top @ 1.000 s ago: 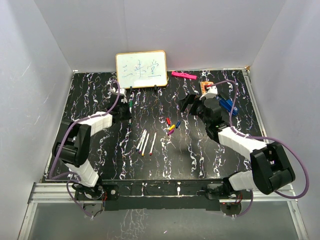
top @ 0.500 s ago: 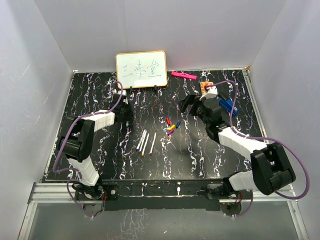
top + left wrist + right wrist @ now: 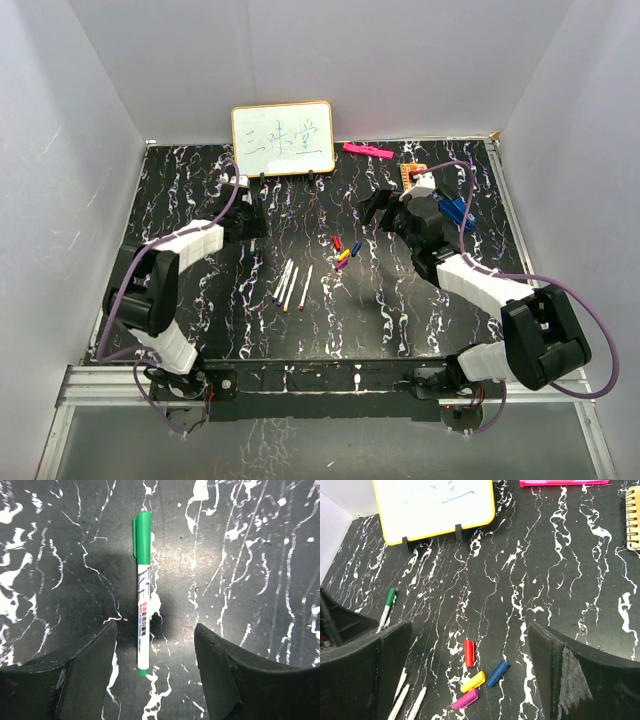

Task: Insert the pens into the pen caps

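The black marbled worktop (image 3: 400,320) carried the uncapped pens (image 3: 291,284), nearer the bases than either set of jaws. Beyond them, four loose pen caps (image 3: 472,681) lay below the right jaws, which gaped wide and empty. Farther out, the left jaws stood open astride a green-capped pen (image 3: 143,611), not touching it. That pen looked finished; the next move probably called for gripping a bare pen.

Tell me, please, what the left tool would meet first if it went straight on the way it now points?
Most likely the green-capped pen, lying on the table between the open fingers of the left tool; those fingers would land either side. The gap above it is unclear.
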Controlling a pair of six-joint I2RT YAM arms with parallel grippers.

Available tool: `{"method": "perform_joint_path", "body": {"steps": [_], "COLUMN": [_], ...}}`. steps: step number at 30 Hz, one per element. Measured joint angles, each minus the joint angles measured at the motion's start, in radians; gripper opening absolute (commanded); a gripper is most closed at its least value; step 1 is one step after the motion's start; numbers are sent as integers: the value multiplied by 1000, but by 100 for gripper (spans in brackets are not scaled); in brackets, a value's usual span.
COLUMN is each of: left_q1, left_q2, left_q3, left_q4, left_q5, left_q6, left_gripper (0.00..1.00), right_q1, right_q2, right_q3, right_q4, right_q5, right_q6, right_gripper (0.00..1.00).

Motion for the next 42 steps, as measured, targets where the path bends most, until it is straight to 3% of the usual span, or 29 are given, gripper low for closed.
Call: {"method": "perform_joint_path", "body": {"steps": [6,11,13,15,16,17,21,26,31,32,35,42], "left_q1": [-24,-141,-189,-221,-233,-241,-248,-262,-289,-293,-305,-324], "left_q2": [-187,-311,-321,-325,-331,-339,-377,-386,-371,-365,-346,-270], "left_q3": [-25,-61,-75,-95,-111,-128,-160,-160,-162,-164,-171,-171], "left_q4": [-64,-159,-202,-242,-264,-285,-351,-370,-370,-369,-364,-344], "left_q5": [-13,-11,-8,-5,-4,-4,-5,-5,-5,-5,-5,-17], "left_q6": [20,47,53,54,54,54,51,51,51,51,50,51], "left_gripper": [60,59,59,59,59,59,59,58,58,57,57,56], "right_q1": [0,0,0,-1,-3,-7,-56,-105,-112,-112,-112,-112], "right_q2": [-3,-13,-17,-21,-24,-27,-32,-22,10,15,24,19], "right_q3": [-1,-1,-1,-1,-1,-1,-11,-21,-21,-21,-21,-21], "right_q4": [-11,-39,-50,-60,-66,-69,-67,-59,-44,-44,-45,-53], "right_q5": [27,56,70,80,81,79,37,-60,-169,-185,-209,-197], "right_q6": [1,0,-1,-1,0,4,37,61,67,68,68,74], "right_gripper": [95,81,67,35,26,19,8,4,10,6,2,5]}}
